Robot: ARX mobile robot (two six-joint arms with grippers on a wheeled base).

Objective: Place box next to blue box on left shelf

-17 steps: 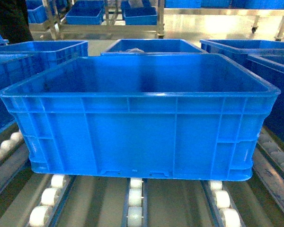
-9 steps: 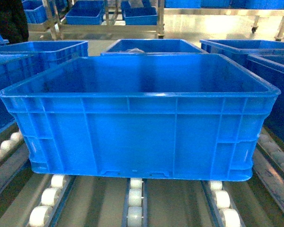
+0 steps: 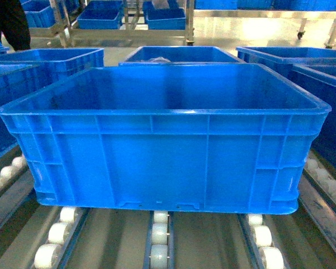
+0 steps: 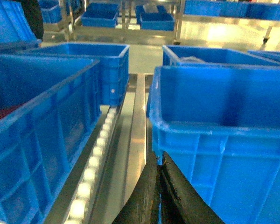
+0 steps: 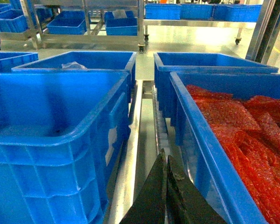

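Note:
A large empty blue box (image 3: 168, 162) stands on the roller shelf straight ahead and fills most of the head view. Neither gripper shows in that view. In the left wrist view my left gripper (image 4: 159, 156) is shut on nothing, low beside the box's (image 4: 224, 154) near left corner, over the metal rail. Another blue box (image 4: 37, 140) stands across that rail to the left. In the right wrist view my right gripper (image 5: 164, 154) is shut and empty, in the gap on the box's (image 5: 46, 140) right side.
A blue crate (image 5: 214, 154) holding red bags (image 5: 242, 121) stands right of the gap. More blue crates (image 3: 179, 54) sit behind on the rollers. White rollers (image 3: 159, 238) and metal rails run under the box. Steel racks (image 3: 129, 17) with crates stand far back.
The dark figure at the upper left has shifted a little to the left. The box has not moved.

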